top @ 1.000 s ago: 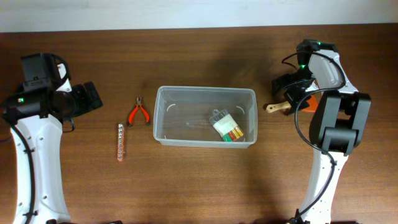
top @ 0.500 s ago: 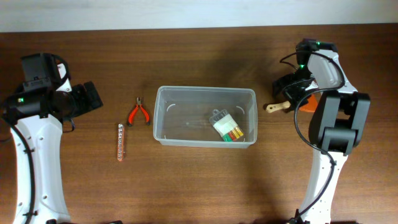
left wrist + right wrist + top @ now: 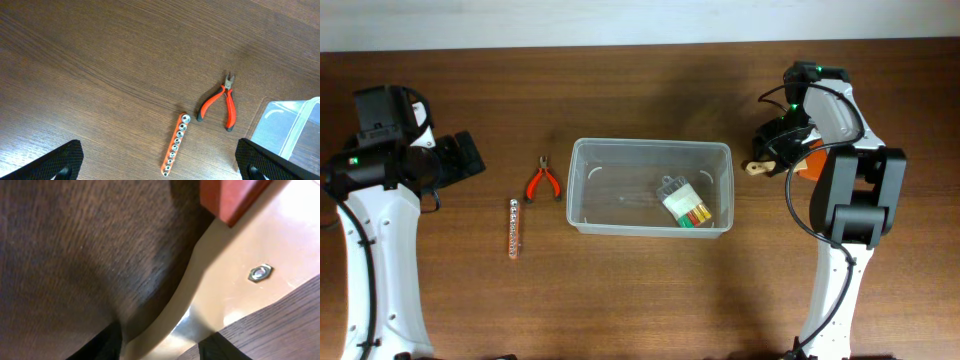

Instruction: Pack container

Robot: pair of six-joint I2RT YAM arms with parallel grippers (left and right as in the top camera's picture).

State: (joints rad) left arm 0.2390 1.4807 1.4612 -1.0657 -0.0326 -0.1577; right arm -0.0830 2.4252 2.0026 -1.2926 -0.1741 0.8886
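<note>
The packing is only partly done, as far as one can judge. The container [image 3: 650, 187] stands in the middle of the table, between the two arms, with its open side up. Its long axis runs from left to right in the overhead view, so its short ends point toward the arms. Inside it, near its right end, lies one small packet [image 3: 684, 205] with coloured pieces. The rest of its floor looks bare.

Three things are not yet in it. The red pliers [image 3: 542, 180] lie on the table just left of the container, apart from its wall. The socket rail [image 3: 514, 228] lies a little further left and nearer to the front. The wooden-handled tool [image 3: 755, 168] is just beside the right end of the container.

The right gripper [image 3: 767, 160] is closing on this tool. In the right wrist view the pale handle [image 3: 240, 280] passes between the two dark fingers [image 3: 100, 345]. Whether the tool is lifted from the table cannot be told.

The left gripper [image 3: 470, 155] is well apart from the pliers and the rail, with its fingers wide apart and nothing between them.
</note>
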